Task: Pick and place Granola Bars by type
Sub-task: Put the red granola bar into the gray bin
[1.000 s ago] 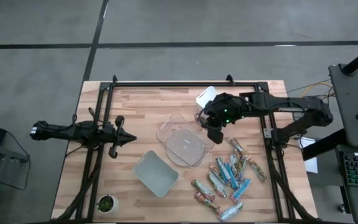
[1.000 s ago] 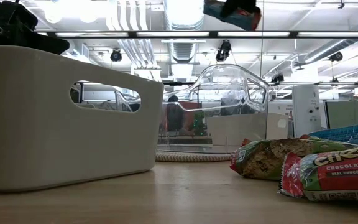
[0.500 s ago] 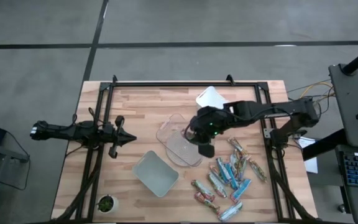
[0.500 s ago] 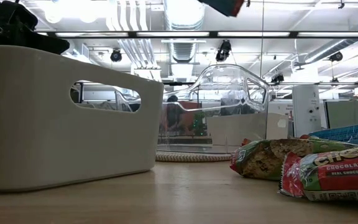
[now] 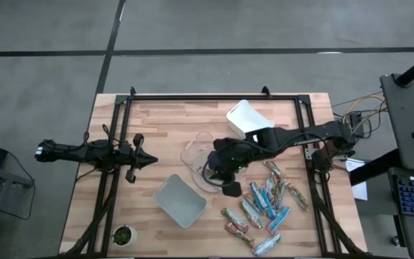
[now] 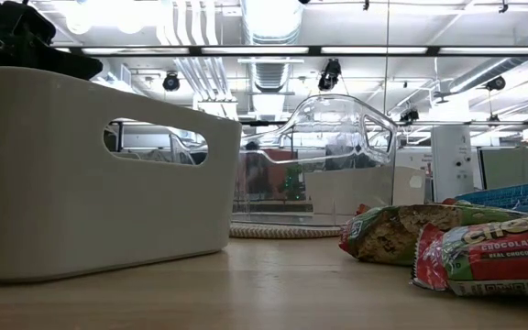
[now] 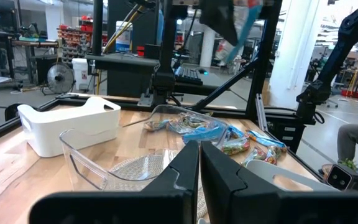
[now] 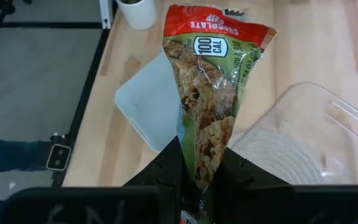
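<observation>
While the left claw (image 5: 148, 161) sits clenched, the right claw (image 8: 197, 180) grasps a red-topped, green-wrapped granola bar (image 8: 213, 93).

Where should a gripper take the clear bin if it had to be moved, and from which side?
By the raised handle loop of the clear bin, pinching its thin wall from above. In the low view that end arches well above the rim with a cut-out under it. The right gripper, shut on a granola bar, hovers at the bin's edge, so the idle left gripper seems freer.
</observation>
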### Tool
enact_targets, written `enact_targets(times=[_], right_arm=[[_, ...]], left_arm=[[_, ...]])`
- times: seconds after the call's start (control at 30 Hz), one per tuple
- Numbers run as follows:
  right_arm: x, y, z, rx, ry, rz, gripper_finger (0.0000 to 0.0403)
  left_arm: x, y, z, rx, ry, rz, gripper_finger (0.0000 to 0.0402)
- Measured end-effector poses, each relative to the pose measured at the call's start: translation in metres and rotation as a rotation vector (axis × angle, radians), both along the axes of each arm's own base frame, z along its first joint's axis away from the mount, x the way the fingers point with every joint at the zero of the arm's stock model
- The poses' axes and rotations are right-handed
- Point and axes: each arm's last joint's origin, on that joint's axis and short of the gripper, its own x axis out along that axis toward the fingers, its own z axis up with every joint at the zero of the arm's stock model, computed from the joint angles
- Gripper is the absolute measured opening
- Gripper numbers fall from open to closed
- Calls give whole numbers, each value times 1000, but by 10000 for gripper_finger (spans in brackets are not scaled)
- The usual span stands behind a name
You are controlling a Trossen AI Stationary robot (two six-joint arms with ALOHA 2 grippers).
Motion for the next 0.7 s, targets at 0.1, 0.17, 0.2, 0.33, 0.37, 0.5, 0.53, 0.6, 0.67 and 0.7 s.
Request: enact_targets(times=[0.1, 0.17, 0.2, 0.33, 0.37, 0.5, 0.53, 0.6, 0.67, 0.7], right_arm=[[3, 8, -1, 0, 0, 22, 43], [5, 14, -1, 10, -2, 41, 43], [7, 17, -1, 15, -5, 52, 43], [15, 30, -3, 22, -15, 80, 43], [18, 33, -4, 27, -21, 82, 43], [30, 39, -6, 90, -32, 33, 43], [34, 40, -7, 112, -26, 10, 43], [42, 42, -8, 156, -33, -29, 43], [50, 45, -9, 184, -43, -51, 43], [54, 45, -9, 195, -44, -62, 43]], left_arm=[[0, 0, 0, 0, 0, 0, 0], [0, 0, 0, 0, 0, 0, 0], [0, 0, 0, 0, 0, 0, 0], [0, 0, 0, 0, 0, -1, 0], [0, 0, 0, 0, 0, 0, 0], [0, 0, 0, 0, 0, 0, 0], [0, 0, 0, 0, 0, 0, 0], [0, 0, 0, 0, 1, 0, 0], [0, 0, 0, 0, 3, 0, 0], [0, 0, 0, 1, 4, -1, 0]])
